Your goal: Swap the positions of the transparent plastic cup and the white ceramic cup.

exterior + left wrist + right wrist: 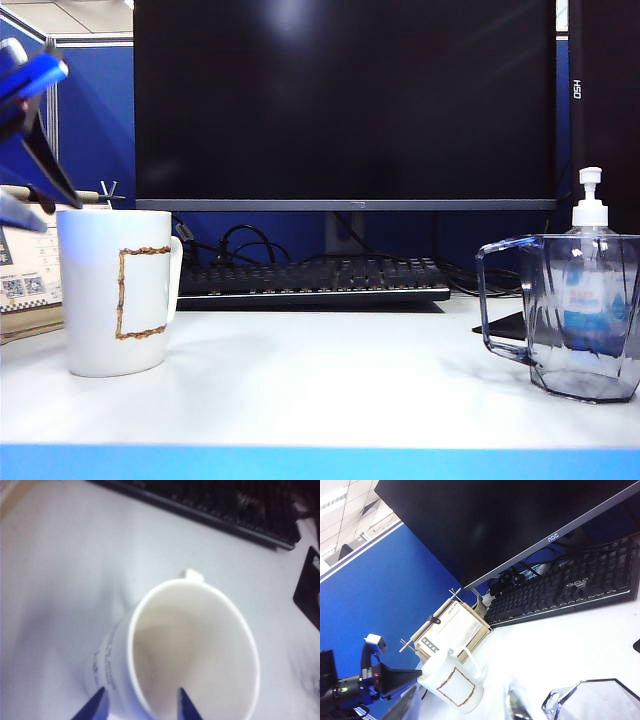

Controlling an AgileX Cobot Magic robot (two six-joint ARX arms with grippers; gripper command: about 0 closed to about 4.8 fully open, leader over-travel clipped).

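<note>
Left fingers (98, 706) straddle the white ceramic cup's (192, 650) rim.

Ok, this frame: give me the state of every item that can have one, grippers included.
white ceramic cup: upright on the table, empty, handle toward the keyboard.
transparent plastic cup: upright, empty, not held.
left gripper: open, fingers straddling the white cup's rim, one inside, one outside.
right gripper: open, raised near the plastic cup, holding nothing.
pump bottle: upright behind the plastic cup.
monitor: screen dark.
</note>
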